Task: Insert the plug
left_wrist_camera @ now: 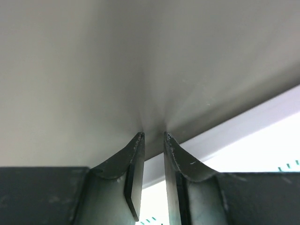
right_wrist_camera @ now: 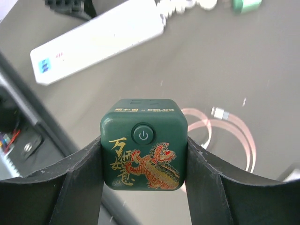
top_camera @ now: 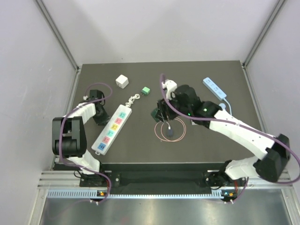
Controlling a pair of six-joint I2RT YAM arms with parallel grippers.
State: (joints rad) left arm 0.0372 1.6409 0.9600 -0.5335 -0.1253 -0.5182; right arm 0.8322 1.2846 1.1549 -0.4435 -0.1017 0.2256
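The plug [right_wrist_camera: 144,149] is a dark green cube with a power button and a gold and red dragon print. My right gripper [right_wrist_camera: 144,143] is shut on its two sides and holds it above the table, right of the white power strip [top_camera: 112,127]. The strip has several coloured sockets and lies diagonally at centre left. In the top view the right gripper [top_camera: 158,114] hangs over a pink cable coil [top_camera: 172,130]. My left gripper [top_camera: 100,116] sits low against the strip's left side. Its jaws [left_wrist_camera: 152,136] stand nearly together with nothing between them.
A white cube [top_camera: 122,81] and a small green block [top_camera: 146,90] lie at the back. The strip's bundled white cord [top_camera: 134,98] lies between them. A light blue power strip [top_camera: 214,87] lies at the back right. Grey walls close in the table's sides.
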